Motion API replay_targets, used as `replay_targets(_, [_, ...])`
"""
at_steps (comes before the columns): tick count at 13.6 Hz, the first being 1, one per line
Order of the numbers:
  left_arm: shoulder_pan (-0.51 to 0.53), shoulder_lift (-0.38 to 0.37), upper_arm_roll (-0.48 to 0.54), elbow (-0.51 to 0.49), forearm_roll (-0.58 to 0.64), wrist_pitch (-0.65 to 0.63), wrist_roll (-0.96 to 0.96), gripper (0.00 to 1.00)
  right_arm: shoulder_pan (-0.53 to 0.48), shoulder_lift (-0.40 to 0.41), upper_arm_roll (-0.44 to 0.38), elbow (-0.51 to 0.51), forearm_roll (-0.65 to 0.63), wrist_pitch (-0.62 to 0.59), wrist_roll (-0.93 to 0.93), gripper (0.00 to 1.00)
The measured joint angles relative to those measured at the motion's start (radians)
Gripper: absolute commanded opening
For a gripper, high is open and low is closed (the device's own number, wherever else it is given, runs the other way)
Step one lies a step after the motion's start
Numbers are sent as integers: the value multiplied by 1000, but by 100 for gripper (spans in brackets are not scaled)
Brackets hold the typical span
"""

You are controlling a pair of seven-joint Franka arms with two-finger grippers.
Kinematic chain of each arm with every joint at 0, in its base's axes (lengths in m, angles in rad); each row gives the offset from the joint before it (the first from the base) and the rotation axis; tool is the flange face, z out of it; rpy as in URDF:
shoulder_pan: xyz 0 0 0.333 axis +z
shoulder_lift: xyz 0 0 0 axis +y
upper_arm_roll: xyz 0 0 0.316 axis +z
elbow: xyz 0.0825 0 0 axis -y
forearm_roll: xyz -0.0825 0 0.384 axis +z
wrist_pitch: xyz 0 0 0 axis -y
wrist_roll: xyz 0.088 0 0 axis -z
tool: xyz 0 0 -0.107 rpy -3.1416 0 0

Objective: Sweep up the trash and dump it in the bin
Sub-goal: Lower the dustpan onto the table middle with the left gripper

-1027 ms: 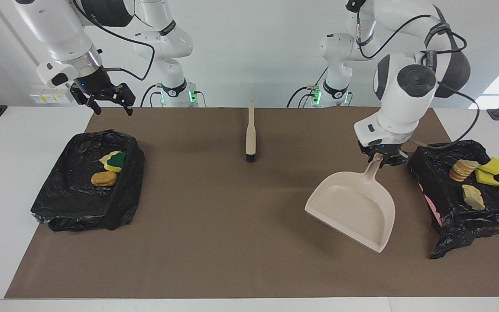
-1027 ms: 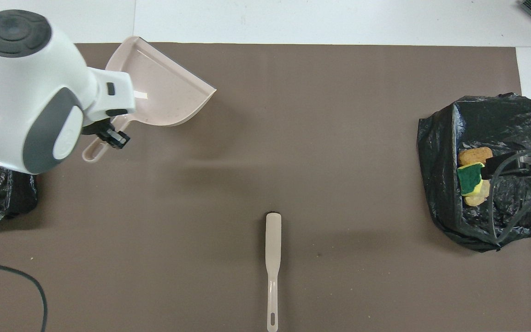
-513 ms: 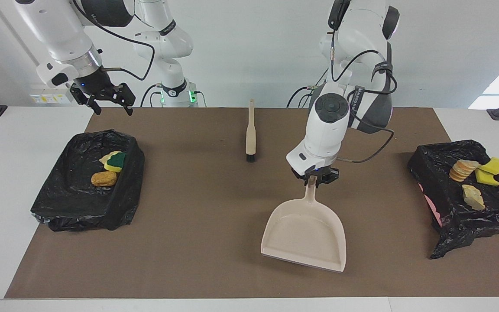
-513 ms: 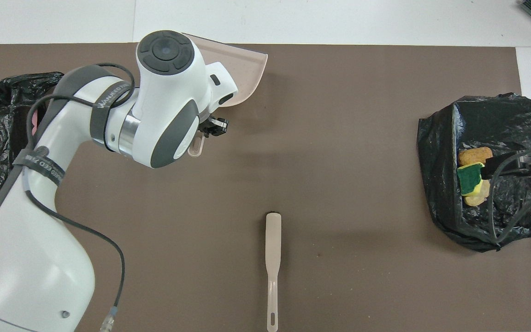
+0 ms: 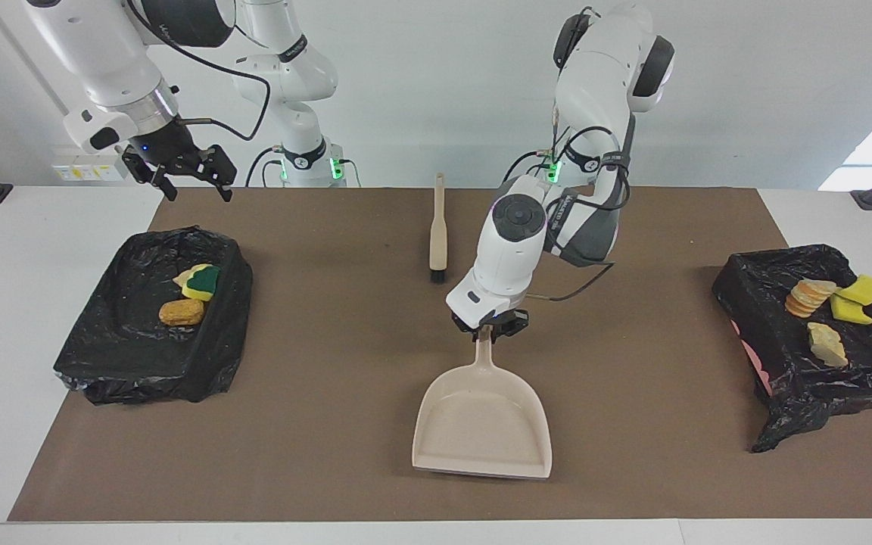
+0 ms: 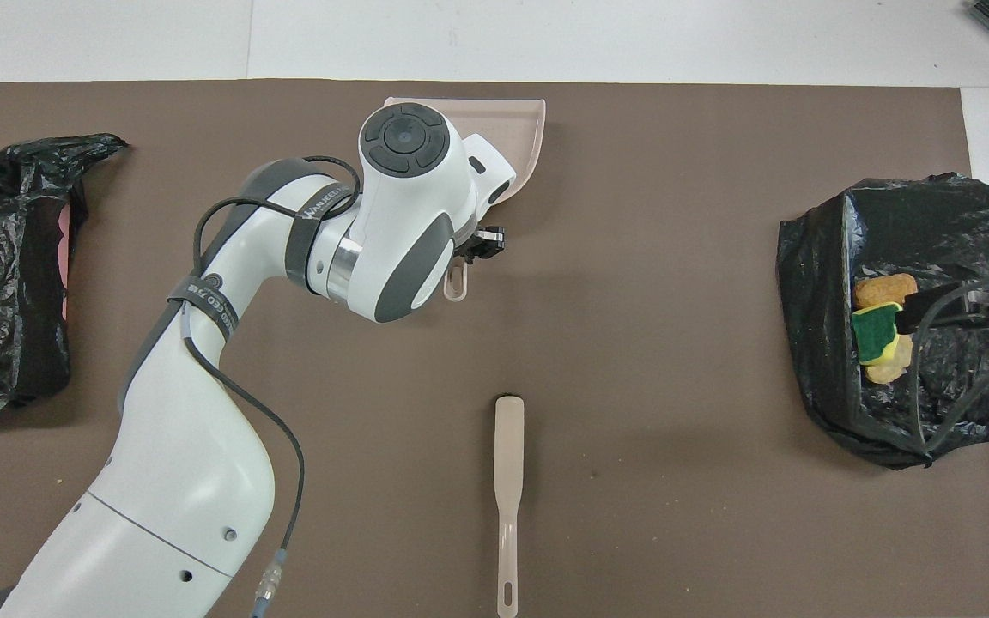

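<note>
Arm shells: glossy white rounded segments, joined by dark grey bands.
Joint caps: round black discs on the left arm [image 6: 203,412], ringed with small recesses.
Wrist flange: a silver metal ring is seen between the segments.
Cables: thin black leads are looped along both arms.
Markings: grey lettering is printed on a dark band.
Grippers: black; left gripper [image 5: 490,328], right gripper [image 5: 192,179].
Bases: green lights are lit.

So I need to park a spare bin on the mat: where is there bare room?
Bare mat lies between the brush and each black-bagged bin, and. The middle is crowded: the left gripper holds the dustpan there. The right gripper waits above the mat's edge by its own bin.
</note>
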Motion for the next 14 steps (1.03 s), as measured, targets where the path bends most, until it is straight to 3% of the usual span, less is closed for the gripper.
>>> replay_targets(6, [-32,16,0,5,-40,5,-14,1,0,0,0,0,0,0,0,100])
replay_targets(8, [-50,16,1,2,-40,4,-19,21,0,0,0,0,0,0,0,100])
replay_targets(9, [-58,16,1,-4,-40,4,-19,24,0,0,0,0,0,0,0,100])
replay_targets(10, [-63,16,2,-9,-40,4,-21,55,0,0,0,0,0,0,0,100])
replay_targets(11, [-64,16,3,-10,-40,4,-21,94,0,0,0,0,0,0,0,100])
replay_targets(12, [-64,15,6,-10,-40,3,-21,100,0,0,0,0,0,0,0,100])
replay_targets(14, [-64,12,11,-10,-24,1,-22,100,0,0,0,0,0,0,0,100])
